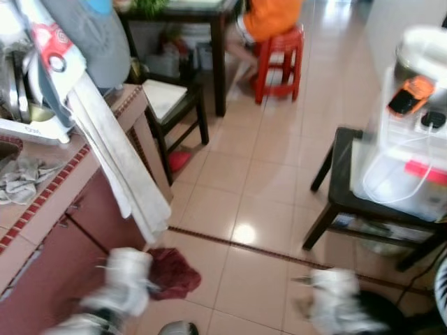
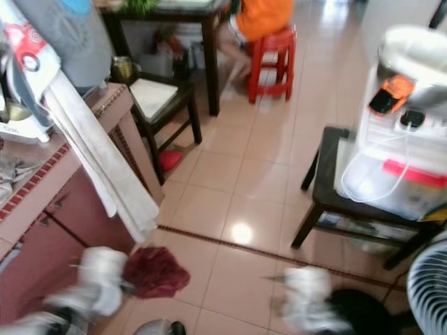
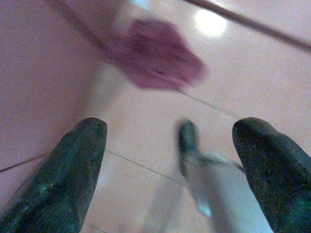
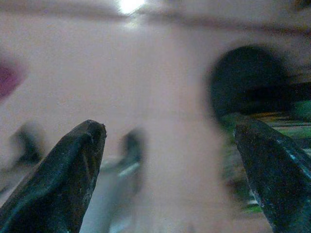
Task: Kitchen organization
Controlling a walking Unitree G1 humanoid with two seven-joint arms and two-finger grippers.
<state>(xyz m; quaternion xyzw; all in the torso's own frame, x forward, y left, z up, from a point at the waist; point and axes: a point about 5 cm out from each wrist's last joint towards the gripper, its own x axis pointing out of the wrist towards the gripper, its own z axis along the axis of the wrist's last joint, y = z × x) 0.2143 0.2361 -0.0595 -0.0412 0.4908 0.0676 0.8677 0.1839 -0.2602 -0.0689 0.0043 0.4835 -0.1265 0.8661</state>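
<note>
Little of the kitchen tidying looks done yet. The robot stands on the tiled floor (image 1: 237, 181) with both arms low and blurred, and neither claw holds anything. The left claw (image 3: 170, 160) is spread wide, its two fingers well apart over bare tile, with a dark red rag (image 1: 171, 273) lying on the floor just ahead of it, near the foot of the table (image 1: 52, 192) (the tiled counter on the robot's left). The right claw (image 4: 170, 170) is also wide and empty, pointing at the floor near a dark round shape too blurred to name. On the table a grey cloth (image 1: 21, 178) lies crumpled beside a dish rack (image 1: 28, 105), and a long pale towel (image 1: 119, 167) hangs over the edge almost to the floor. To the right, a dark stool (image 1: 342, 202) carries clear plastic boxes (image 1: 412, 153) with an orange thing and cables on top. Farther off a person in orange (image 1: 272, 17) sits on a red stool (image 1: 279, 59). By my reading the rag on the floor is the nearest job, still to be picked up, and the cloth and towel are unsorted too.
</note>
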